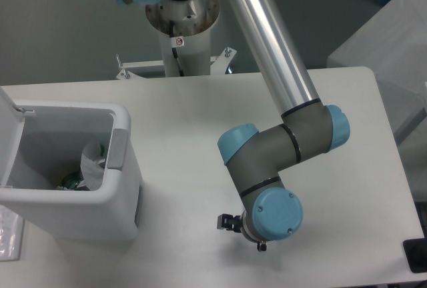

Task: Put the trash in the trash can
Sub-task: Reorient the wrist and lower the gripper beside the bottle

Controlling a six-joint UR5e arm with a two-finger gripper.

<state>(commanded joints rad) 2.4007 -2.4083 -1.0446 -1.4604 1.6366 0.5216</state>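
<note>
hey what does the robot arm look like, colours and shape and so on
The arm is a long, shiny silver tube joined to thick, dark grey rounded joints, each capped with a light blue disc. The base column is silver with a small red and white sticker. Only a small black part shows near the wrist; the end effector itself is mostly hidden beneath it.
</note>
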